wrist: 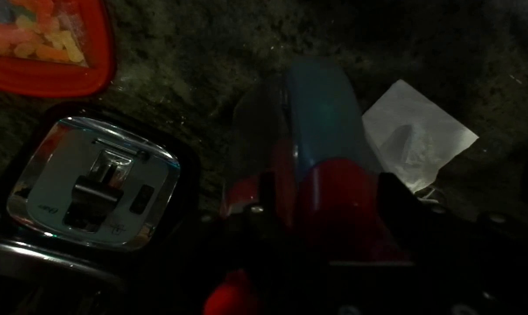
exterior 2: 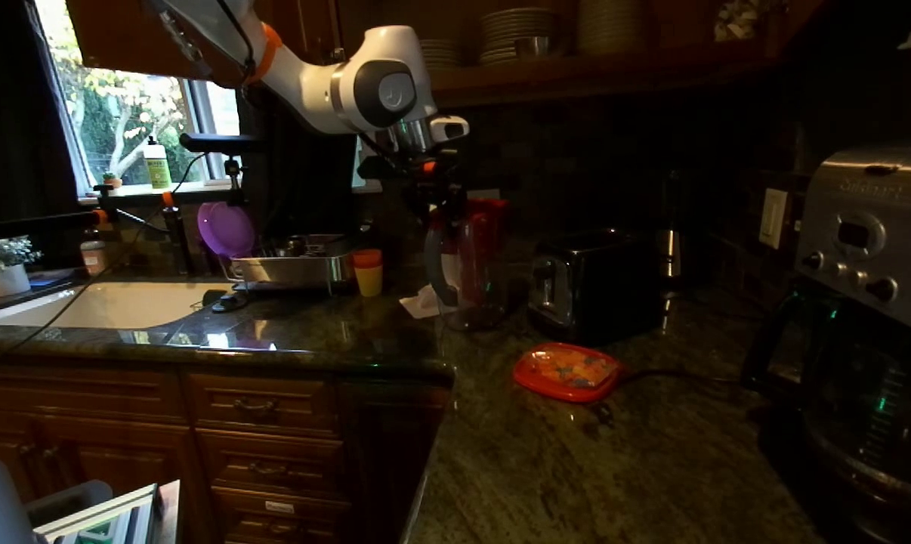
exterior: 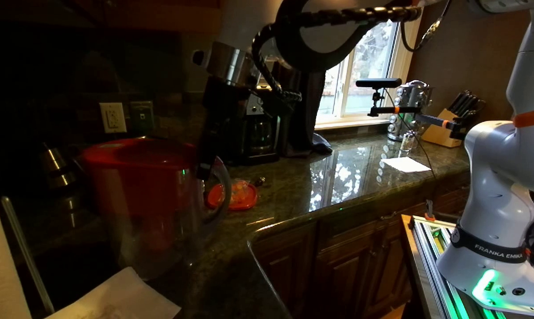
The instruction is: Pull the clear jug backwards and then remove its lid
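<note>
The jug point(exterior: 147, 208) stands upright on the counter point(exterior 2: 538, 476), red in its upper half, clear below, and the lid point(exterior: 116, 153) is on! Its handle point(wrist: 325, 113) sticks out to the side, and right over the handle's top end we have the gripper point(wrist: 326, 179), pointing down. Its jaws stand apart, one each side of a red piece at the top of the handle. Squeezing it or only straddling it? The light is poor and I cannot tell!

Just beside the jug, the toaster point(exterior 2: 591, 291), black with a chrome end, and just off that end, the red dish point(exterior 2: 565, 393), carrying orange and yellow pieces. Across the handle, in the wrist view, a creased sheet of paper point(wrist: 434, 127). Further out, in an exterior view: cups point(exterior 2: 369, 279), orange over yellow, then the dish rack point(exterior 2: 297, 270) with a purple plate point(exterior 2: 225, 229) tilted, then the sink point(exterior 2: 123, 302) below a bright window point(exterior 2: 123, 98). Well apart from the jug, the coffee maker point(exterior 2: 863, 242), steel and black.
</note>
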`<state>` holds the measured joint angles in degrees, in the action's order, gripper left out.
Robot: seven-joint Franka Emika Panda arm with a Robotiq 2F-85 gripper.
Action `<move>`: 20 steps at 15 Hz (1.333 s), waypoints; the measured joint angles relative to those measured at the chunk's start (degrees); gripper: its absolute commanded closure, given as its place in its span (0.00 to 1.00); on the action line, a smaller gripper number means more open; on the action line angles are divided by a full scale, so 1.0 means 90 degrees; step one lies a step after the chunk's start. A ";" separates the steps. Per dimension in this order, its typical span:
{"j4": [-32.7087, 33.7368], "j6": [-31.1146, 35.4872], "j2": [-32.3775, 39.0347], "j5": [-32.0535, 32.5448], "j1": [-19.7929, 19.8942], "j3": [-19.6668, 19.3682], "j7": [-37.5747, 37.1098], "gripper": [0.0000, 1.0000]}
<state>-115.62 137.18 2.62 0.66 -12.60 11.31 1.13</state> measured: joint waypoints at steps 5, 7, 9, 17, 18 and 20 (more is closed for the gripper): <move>0.0349 -0.0699 -0.0098 -0.0098 -0.0002 0.0017 0.0000 0.00; 0.0391 -0.0870 -0.0097 -0.0186 -0.0002 0.0017 0.0000 0.00; 0.0402 -0.1041 -0.0091 -0.0268 -0.0002 0.0016 0.0000 0.01; 0.0550 -0.1065 0.0192 -0.0073 0.0007 0.0007 -0.0001 0.24; 0.0597 -0.1065 0.0240 -0.0029 0.0008 0.0005 -0.0002 0.31; 0.0694 -0.1065 0.0311 0.0062 0.0008 0.0003 -0.0002 0.44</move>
<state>-109.37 127.59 5.41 1.22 -12.53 11.34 1.11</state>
